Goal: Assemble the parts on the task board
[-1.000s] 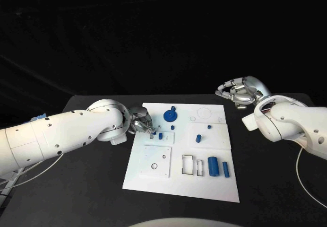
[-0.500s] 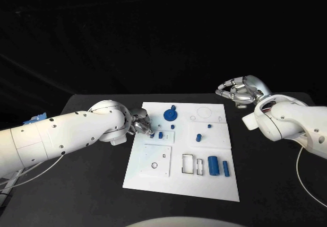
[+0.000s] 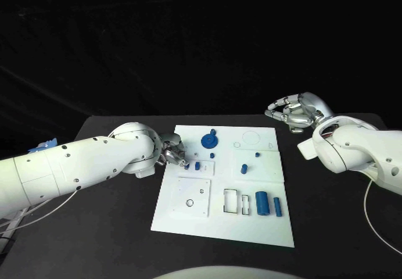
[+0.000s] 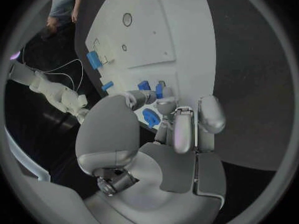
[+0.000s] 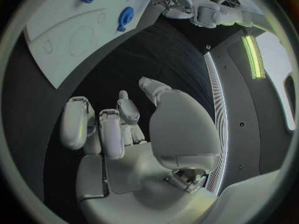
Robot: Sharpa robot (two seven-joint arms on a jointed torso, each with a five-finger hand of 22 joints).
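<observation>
The white task board [image 3: 225, 224] lies mid-table. My left hand [image 3: 174, 153] reaches over its left edge, and its fingertips [image 4: 166, 103] pinch a small blue peg [image 4: 159, 90] at the small square plate [image 3: 204, 172]. A second blue peg [image 3: 197, 165] stands just beside it. A round blue part [image 3: 210, 140] sits farther back on the board. My right hand [image 3: 295, 114] hovers off the board's far right corner with its fingers [image 5: 102, 127] curled in and nothing in them.
Two blue cylinders [image 3: 262, 203] [image 3: 277, 207] lie near the board's right front, beside rectangular slots [image 3: 231, 200]. Small blue pieces [image 3: 244, 170] [image 3: 256, 154] stand mid-board. A square plate with holes [image 3: 191, 197] covers the left front. Bare black table [image 3: 100, 232] surrounds the board.
My left arm has shifted slightly while its hand stays at the small plate with the peg. The right hand has not moved.
</observation>
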